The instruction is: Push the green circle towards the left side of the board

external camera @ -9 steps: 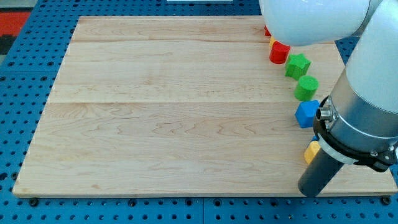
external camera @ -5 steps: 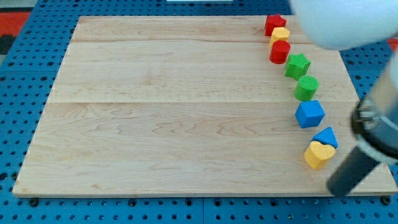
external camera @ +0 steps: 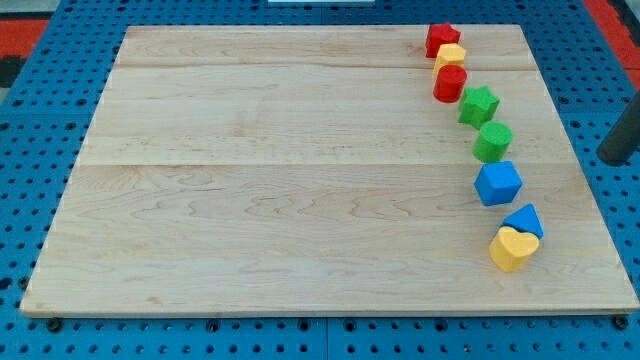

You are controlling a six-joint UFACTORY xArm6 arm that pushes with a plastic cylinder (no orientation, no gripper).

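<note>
Nearest the view's bottom edge, on the right of the wooden counter (external camera: 280,200), a yellow heart block (external camera: 513,248) touches a blue triangular block (external camera: 524,219) just above it, both close to the counter's right edge. Above them sits a blue cube (external camera: 497,183), then the green circle (external camera: 492,141), which stands just beside a green star block (external camera: 479,105) at its upper left. Farther up the curved line come a red cylinder (external camera: 450,83), a yellow block (external camera: 450,54) and a red block (external camera: 441,38) at the top edge. Everything left of this line is bare wood, wide open across to the counter's left edge. My tip (external camera: 617,160) is a plain dark rod holding nothing; it shows at the frame's right edge, off the wood over the blue pegboard (external camera: 40,130), right of the green circle and apart from it.
</note>
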